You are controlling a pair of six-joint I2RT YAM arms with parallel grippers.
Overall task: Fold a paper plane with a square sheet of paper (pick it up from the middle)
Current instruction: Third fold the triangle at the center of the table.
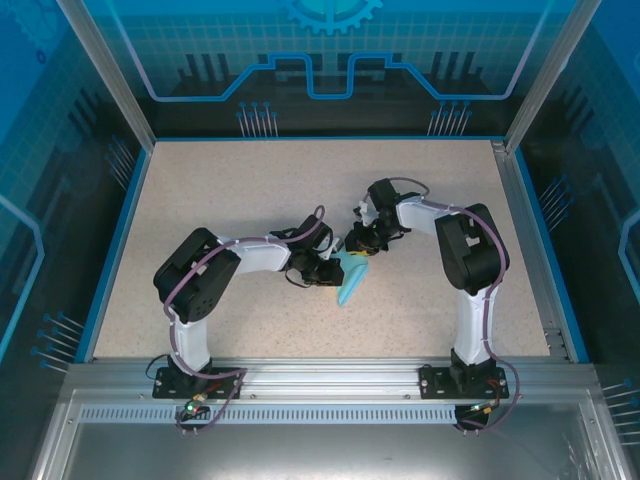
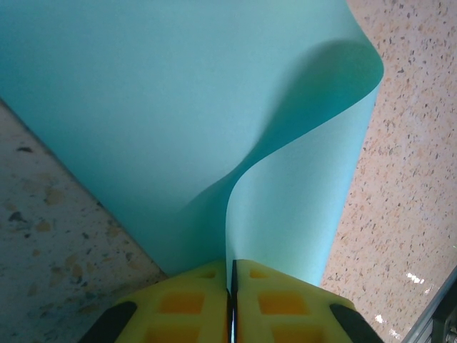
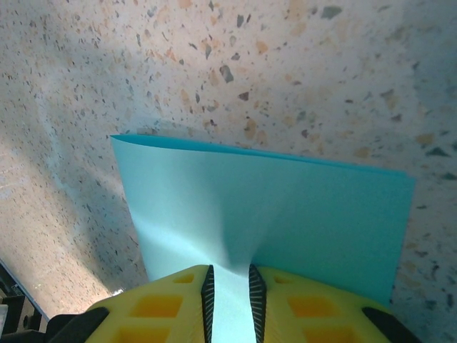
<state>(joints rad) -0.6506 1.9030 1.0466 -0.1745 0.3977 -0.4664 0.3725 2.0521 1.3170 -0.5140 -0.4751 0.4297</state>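
The left gripper [image 2: 230, 306] is pinching the square sheet of paper [image 2: 178, 107] tight. The right gripper [image 3: 228, 296] is open over its doubled edge, and the sheet is bowing between them just 4 o'clock of the table [image 1: 200, 190] centre. The first fold seems to be underway; next, the edges probably need matching and the crease pressing flat.

No words, numbers or brands showing legibly, blue printed back panel [image 1: 420, 50] displaying wordless circuit-line and gear artwork.
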